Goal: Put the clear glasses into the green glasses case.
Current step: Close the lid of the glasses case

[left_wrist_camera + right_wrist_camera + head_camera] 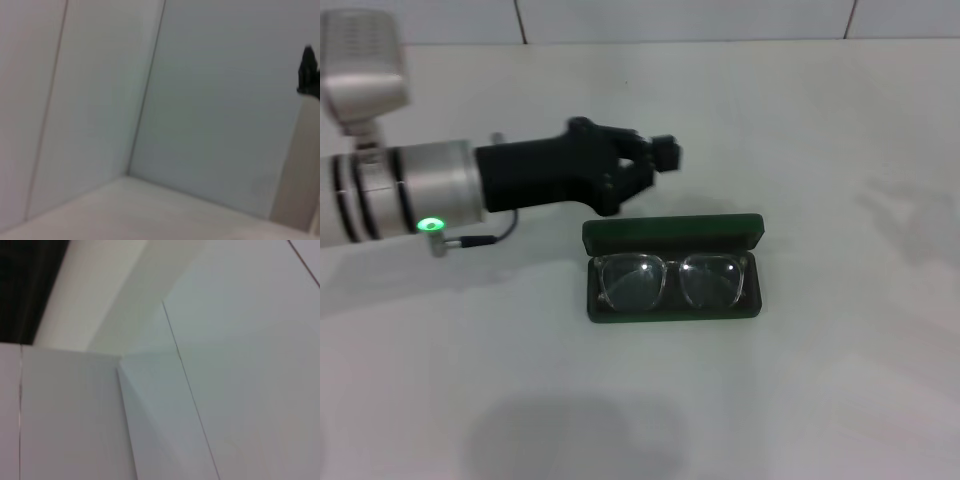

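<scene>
Lying folded inside the open green glasses case (672,262), the clear glasses (670,280) fill its lower half, lenses facing up, with the lid standing up behind them. Case and glasses sit mid-way across the white table (840,380). Above and behind the case, apart from it, the left gripper (655,160) hovers holding nothing; how far its fingers are parted I cannot tell
</scene>
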Tool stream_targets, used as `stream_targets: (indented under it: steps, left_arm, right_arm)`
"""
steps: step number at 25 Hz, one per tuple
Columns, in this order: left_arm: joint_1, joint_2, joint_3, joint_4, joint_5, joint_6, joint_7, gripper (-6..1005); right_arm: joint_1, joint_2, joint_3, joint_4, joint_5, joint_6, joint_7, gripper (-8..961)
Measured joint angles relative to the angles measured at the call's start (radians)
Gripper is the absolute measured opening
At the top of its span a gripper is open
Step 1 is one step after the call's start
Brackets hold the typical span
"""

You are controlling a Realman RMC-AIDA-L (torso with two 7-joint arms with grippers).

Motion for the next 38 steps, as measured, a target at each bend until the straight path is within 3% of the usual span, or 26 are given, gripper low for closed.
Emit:
stream_targets:
  steps: [4, 15, 21, 38]
  left_arm:
    - [-0.028, -0.002, 0.065, -0.034, -0.010, -0.072, 0.000, 108]
    - [-0.029, -0.004, 0.090, -0.092, -0.001, -0.186, -0.004, 105]
    - [-0.032, -0.005, 0.180, -0.093, -0.007, -0.238, -0.036, 104]
    - [-0.031, -0.008, 0.179, -0.093, -0.014, -0.246, -0.034, 103]
  right_arm:
    - [-0.010, 0.008, 0.000, -0.002, -0.033, 0.017, -0.008, 234]
    - [-0.018, 0.020, -0.005, 0.008, -0.075, 0.035, -0.018, 236]
    - [-0.018, 0.025, -0.006, 0.009, -0.100, 0.042, -0.019, 237]
    - [-0.026, 0.027, -0.008, 0.023, -0.119, 0.046, -0.036, 238]
